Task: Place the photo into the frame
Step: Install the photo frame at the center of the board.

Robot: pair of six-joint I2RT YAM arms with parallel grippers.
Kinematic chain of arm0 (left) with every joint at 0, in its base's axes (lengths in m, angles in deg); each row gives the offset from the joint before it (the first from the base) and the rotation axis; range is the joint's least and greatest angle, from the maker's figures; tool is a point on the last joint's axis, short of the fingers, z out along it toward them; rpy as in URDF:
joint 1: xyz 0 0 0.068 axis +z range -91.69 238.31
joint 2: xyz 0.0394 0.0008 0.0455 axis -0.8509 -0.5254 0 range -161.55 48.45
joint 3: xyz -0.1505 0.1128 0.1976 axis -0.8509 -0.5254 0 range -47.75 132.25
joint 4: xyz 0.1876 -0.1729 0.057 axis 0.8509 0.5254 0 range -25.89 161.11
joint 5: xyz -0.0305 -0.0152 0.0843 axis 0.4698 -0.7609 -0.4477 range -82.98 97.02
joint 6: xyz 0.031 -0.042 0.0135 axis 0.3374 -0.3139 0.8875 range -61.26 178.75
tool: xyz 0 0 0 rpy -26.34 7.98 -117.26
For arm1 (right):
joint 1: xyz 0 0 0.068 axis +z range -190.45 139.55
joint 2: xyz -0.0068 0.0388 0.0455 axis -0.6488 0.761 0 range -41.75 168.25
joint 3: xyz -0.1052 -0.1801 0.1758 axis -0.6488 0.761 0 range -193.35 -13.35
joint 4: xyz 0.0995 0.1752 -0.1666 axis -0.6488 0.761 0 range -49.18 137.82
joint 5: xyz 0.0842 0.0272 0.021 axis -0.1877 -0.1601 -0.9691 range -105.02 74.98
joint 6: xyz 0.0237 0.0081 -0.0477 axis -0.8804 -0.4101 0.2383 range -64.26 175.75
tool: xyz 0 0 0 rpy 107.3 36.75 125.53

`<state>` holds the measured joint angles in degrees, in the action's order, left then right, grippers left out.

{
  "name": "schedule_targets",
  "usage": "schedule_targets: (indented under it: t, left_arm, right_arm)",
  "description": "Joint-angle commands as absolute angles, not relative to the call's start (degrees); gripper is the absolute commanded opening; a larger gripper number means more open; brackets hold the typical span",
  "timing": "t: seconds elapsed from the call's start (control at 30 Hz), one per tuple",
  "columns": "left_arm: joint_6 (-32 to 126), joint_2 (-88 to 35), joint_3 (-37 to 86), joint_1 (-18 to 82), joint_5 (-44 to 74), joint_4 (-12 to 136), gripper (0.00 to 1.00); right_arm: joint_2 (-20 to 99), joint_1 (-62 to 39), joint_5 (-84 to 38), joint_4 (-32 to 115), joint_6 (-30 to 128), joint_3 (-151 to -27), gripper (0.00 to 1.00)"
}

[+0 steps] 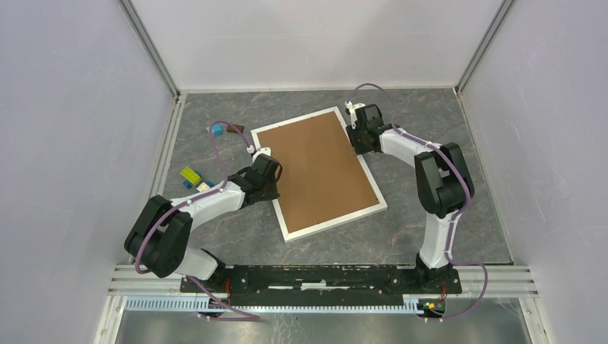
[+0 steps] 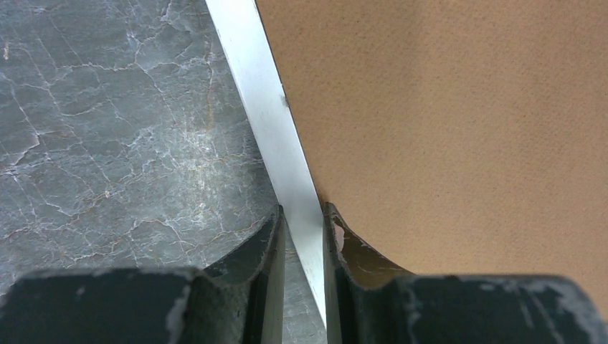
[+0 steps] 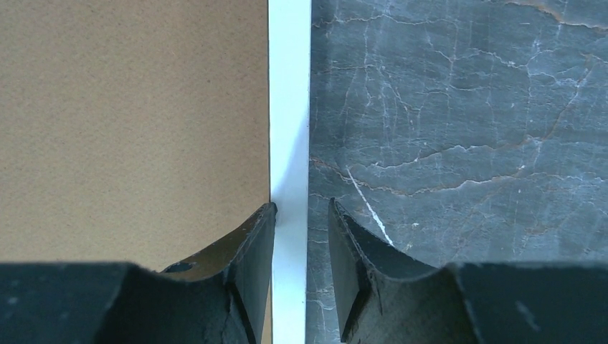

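I read this as robotics lab test cell. Plain pale panel walls (image 1: 72,107) box in bench, aluminium posts (image 1: 154,50) at corners, marble-look tabletop (image 1: 344,240). Left arm (image 1: 201,204) and right arm (image 1: 430,165) bolted to slotted rail (image 1: 323,276) at near edge, purple cables (image 1: 213,143) trailing loose, few toy blocks (image 1: 190,174) by left wall.

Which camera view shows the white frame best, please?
The top external view: it shows the whole frame, all four edges, lying on the table. Each wrist view shows only a short strip of one white edge.
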<state>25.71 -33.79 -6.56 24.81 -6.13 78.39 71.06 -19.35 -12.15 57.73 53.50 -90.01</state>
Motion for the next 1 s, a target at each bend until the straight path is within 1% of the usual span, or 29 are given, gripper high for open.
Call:
schedule_targets:
  t: [0.0, 0.27, 0.67, 0.97]
  left_arm:
    - [27.28, -35.84, -8.12, 24.28, -1.12, 79.02, 0.02]
    - [27.34, -35.93, -8.11, 24.22, -1.08, 78.99, 0.02]
    - [27.29, -35.53, -8.29, 24.35, -1.04, 78.96, 0.02]
    - [27.19, -35.12, -8.60, 24.35, -1.16, 78.78, 0.02]
  right_arm:
    - [77.86, -15.82, -15.37, 64.90, 52.86, -87.52, 0.42]
    - [80.99, -13.20, -9.82, 68.11, 53.47, -92.92, 0.42]
    - [87.76, -4.38, 6.62, 75.19, 48.26, -97.25, 0.41]
    - [97.64, 1.27, 15.16, 85.65, 44.65, -108.15, 0.41]
